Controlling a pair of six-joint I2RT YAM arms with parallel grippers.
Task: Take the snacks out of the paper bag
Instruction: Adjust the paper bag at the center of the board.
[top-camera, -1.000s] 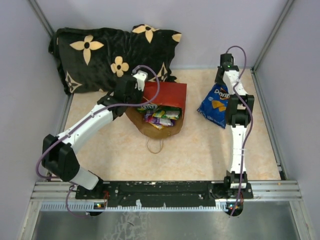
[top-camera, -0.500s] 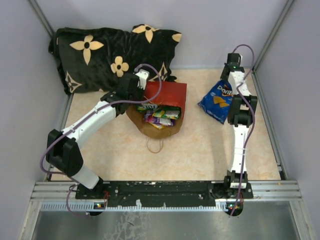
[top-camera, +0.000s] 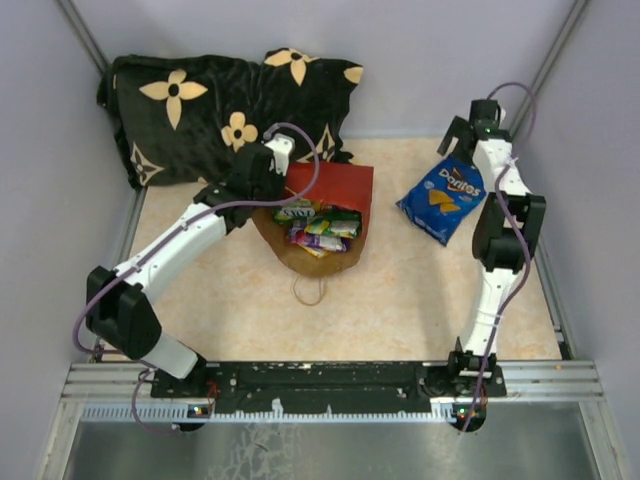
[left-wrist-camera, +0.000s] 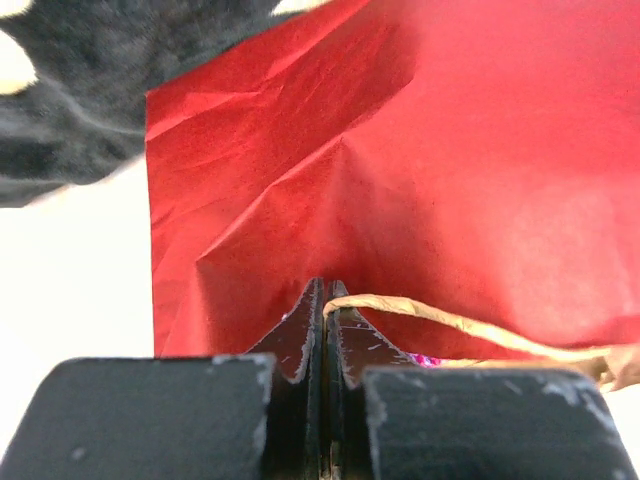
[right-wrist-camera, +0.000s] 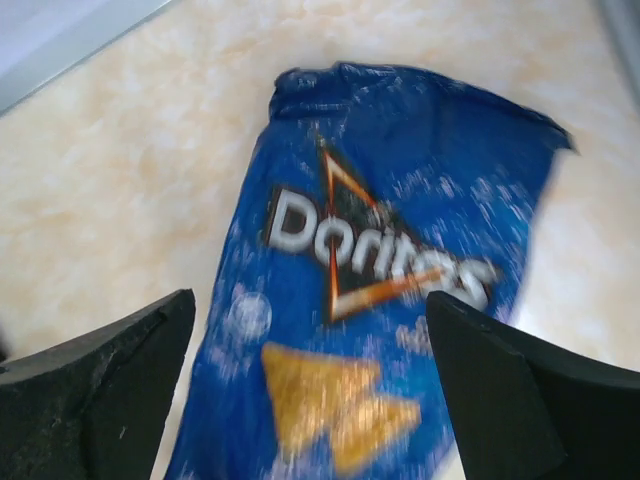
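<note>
Right wrist: right gripper (right-wrist-camera: 310, 385) spread over Doritos (right-wrist-camera: 380, 290) mid-frame; looks light, crinkly, slippery, so grab a seam. Left gripper (left-wrist-camera: 326, 300) pinches handle (left-wrist-camera: 470, 325).

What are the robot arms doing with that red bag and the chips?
They are emptying snacks out of the bag. The left gripper is shut on the edge of the red bag, by its cord handle. The right gripper is open above the chips, which lie on the table beside the bag. More snacks are still inside the bag.
</note>
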